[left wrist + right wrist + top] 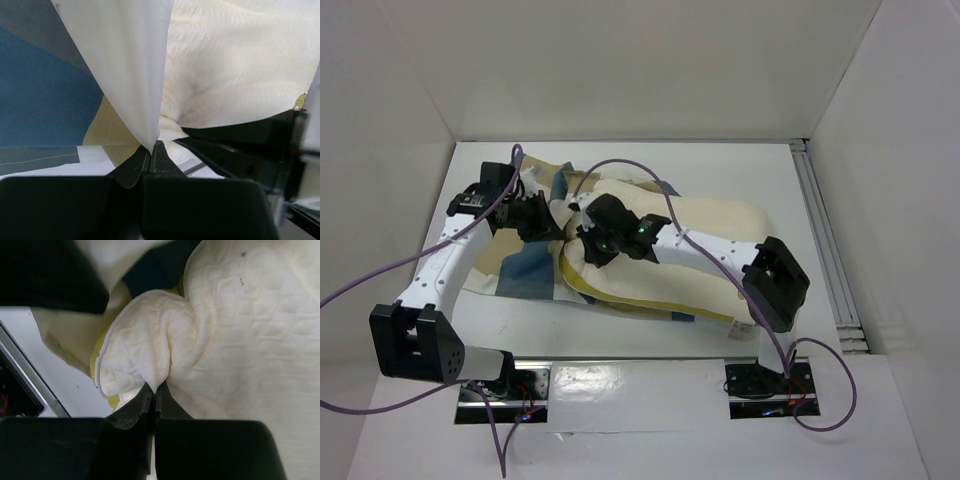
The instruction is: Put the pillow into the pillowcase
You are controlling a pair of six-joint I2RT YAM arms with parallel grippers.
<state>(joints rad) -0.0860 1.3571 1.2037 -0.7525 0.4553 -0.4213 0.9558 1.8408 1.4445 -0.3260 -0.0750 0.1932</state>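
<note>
At centre, left hand [151,151] pinching pillowcase [125,65] edge, right hand [154,391] pinching pillow [240,350] fold alongside

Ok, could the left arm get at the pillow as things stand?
Probably not without letting go: the left gripper is shut on the pillowcase, though the pillow lies right beside it.

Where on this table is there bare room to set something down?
Bare white table shows along its far edge, widest at the far right corner beyond the cream quilted pillow, and in a near strip in front of the blue-and-tan checked pillowcase. Crowded: centre-left, where the left fingers pinch the pillowcase and the right fingers pinch the pillow, close together.
</note>
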